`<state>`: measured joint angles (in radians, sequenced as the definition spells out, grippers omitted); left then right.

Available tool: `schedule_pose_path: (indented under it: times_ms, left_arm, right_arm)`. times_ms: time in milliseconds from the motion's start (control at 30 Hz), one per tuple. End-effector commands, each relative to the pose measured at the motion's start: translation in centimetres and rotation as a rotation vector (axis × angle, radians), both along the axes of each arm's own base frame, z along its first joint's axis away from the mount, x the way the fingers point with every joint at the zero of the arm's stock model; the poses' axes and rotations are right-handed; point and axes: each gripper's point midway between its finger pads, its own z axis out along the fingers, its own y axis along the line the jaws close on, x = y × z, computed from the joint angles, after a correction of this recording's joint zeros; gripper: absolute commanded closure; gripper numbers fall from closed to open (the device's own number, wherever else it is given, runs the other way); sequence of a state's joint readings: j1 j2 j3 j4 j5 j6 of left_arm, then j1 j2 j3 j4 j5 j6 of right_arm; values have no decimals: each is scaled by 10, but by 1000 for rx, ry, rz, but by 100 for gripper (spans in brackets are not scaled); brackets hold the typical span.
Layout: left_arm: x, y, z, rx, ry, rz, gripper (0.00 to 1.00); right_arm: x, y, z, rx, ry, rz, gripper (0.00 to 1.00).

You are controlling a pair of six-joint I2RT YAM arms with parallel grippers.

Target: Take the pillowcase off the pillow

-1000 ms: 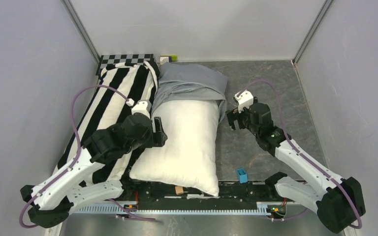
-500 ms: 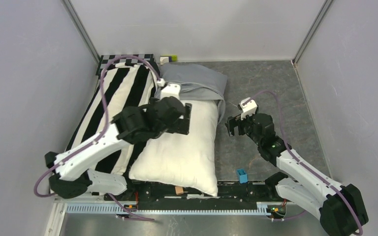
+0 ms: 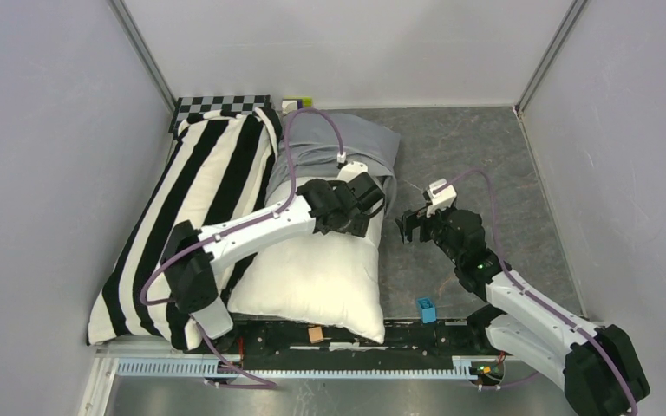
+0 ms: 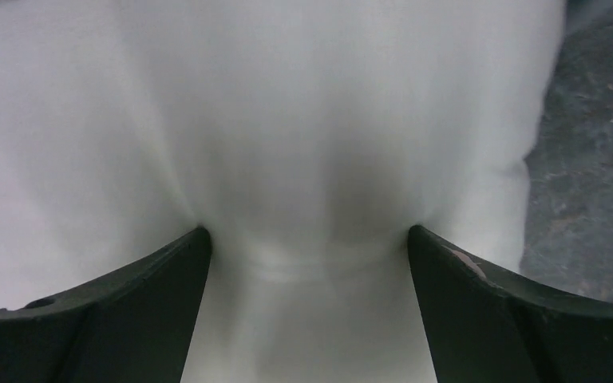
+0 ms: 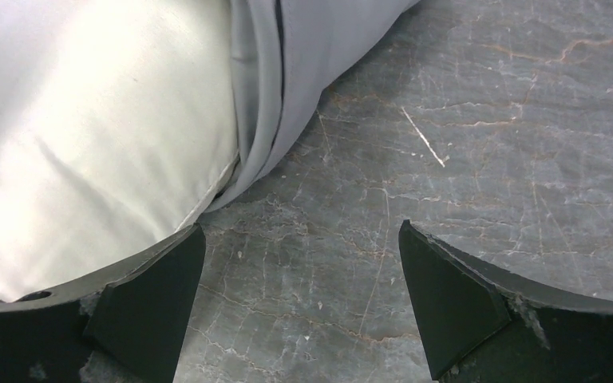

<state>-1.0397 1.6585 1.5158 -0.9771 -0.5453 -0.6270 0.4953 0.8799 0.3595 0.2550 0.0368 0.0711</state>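
Left gripper is down on the pillow, fingers spread wide and dug into the white fabric, a small ridge puckered between them. The pillowcase sits bunched over the pillow's far end. Right gripper, fingers apart, hangs over the table just right of the pillowcase's edge
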Motion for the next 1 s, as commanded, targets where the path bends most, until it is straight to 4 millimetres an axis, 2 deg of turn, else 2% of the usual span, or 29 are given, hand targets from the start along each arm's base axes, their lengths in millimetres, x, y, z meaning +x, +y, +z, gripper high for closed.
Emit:
schedule_pose_path:
  times_ms: [0,33,67,133,167,200,367,533,767,967]
  left_arm:
    - [15,12,-46,-10,79,55,3]
    - [15,13,-51,-22,88,55,17]
    - [14,15,-53,-34,92,55,35]
    - [13,18,-48,-57,74,51,80]
    - [13,19,-41,-68,61,49,94]
    - [12,21,-34,-75,50,45,97]
    - [7,18,18,-184,16,-8,98]
    - [3,22,56,-288,-8,-25,98]
    - [-18,19,102,-448,-2,-92,98]
    - [-50,25,121,-508,67,-175,98]
  right_arm:
    - [5,5,6,64,-45,1,2]
    - [6,6,7,64,-50,1,2]
    - [6,7,6,63,-51,3,2]
    - [8,7,5,65,-60,0,2]
    - [9,8,5,67,-64,3,2]
    - [9,10,4,69,-63,8,2]
    - [8,27,9,131,-82,20,2]
    - [10,40,15,137,-105,12,2]
    - [37,44,7,68,-87,-100,2]
    - [77,50,35,29,-178,-185,2]
